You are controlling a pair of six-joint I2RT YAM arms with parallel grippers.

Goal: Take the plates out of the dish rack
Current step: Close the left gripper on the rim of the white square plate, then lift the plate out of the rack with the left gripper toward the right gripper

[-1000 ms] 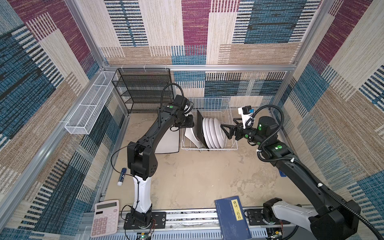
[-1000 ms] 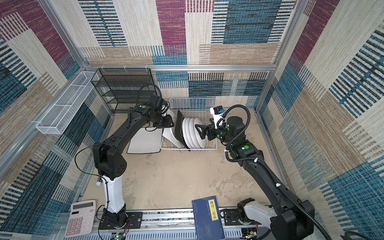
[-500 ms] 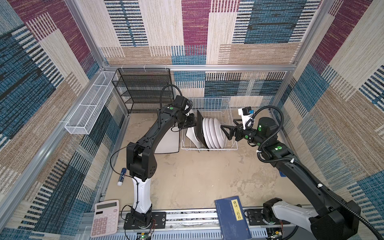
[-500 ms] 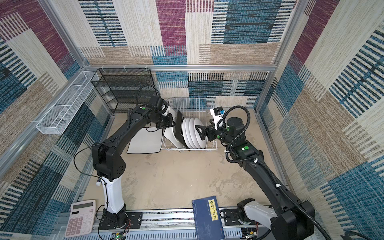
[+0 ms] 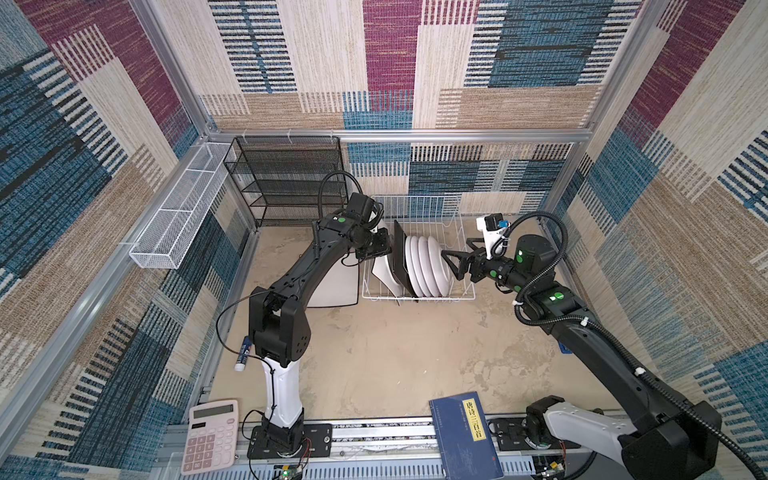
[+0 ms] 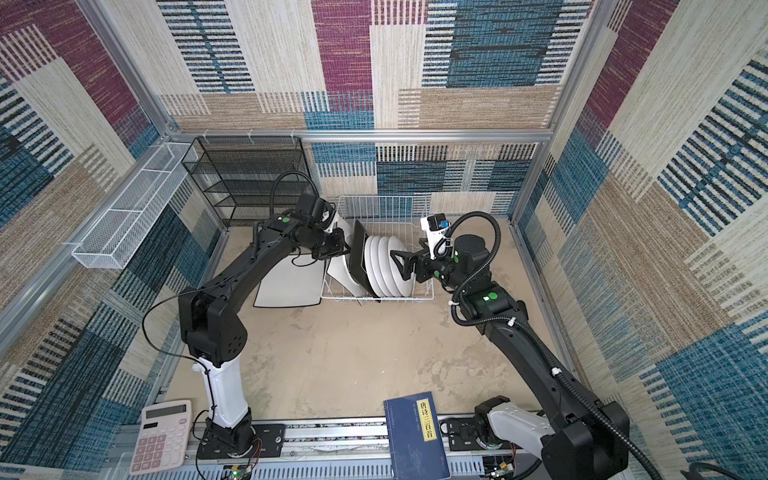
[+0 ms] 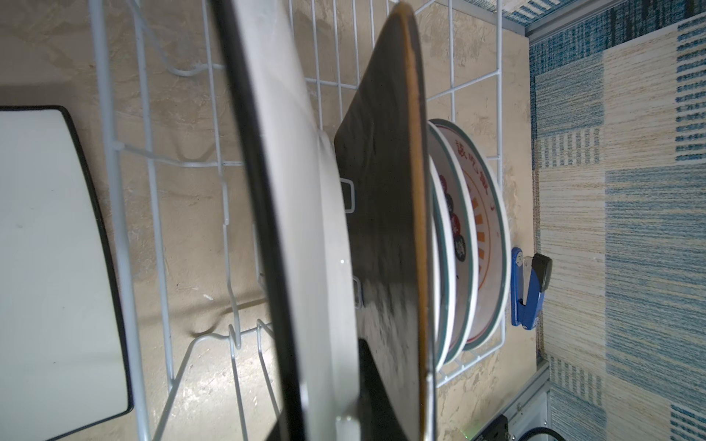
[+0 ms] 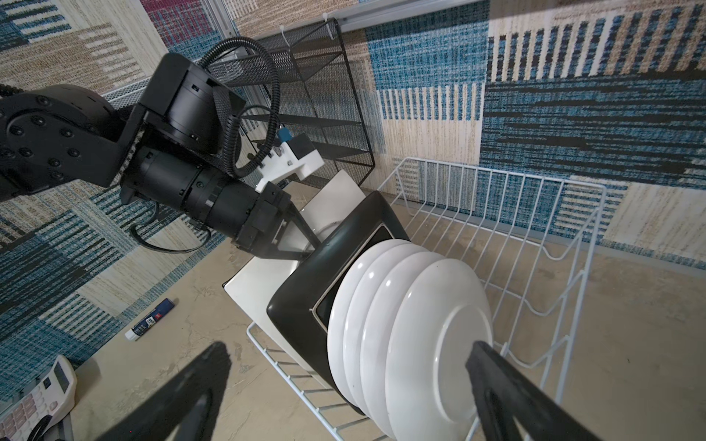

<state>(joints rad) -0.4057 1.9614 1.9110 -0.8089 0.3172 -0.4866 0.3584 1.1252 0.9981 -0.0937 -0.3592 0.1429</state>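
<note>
The white wire dish rack (image 5: 417,297) stands at the back of the floor. It holds a leaning white square plate (image 5: 381,271), a black square plate (image 5: 400,257) and several round white plates (image 5: 428,266). My left gripper (image 5: 384,245) is shut on the top edge of the white square plate (image 7: 305,191); in the right wrist view its fingers (image 8: 311,244) pinch that edge. My right gripper (image 5: 451,262) is open, its fingers empty, above and to the right of the round plates. A second white square plate (image 5: 336,286) lies flat left of the rack.
A black mesh shelf (image 5: 286,183) and a white mesh trough (image 5: 178,220) stand at the back left. A glue stick (image 5: 242,353), pink calculator (image 5: 210,434) and blue book (image 5: 465,436) lie near the front. A blue stapler (image 7: 529,294) lies beyond the rack.
My left gripper has closed on the top edge of the white square plate in the rack. The right arm has hardly moved.
</note>
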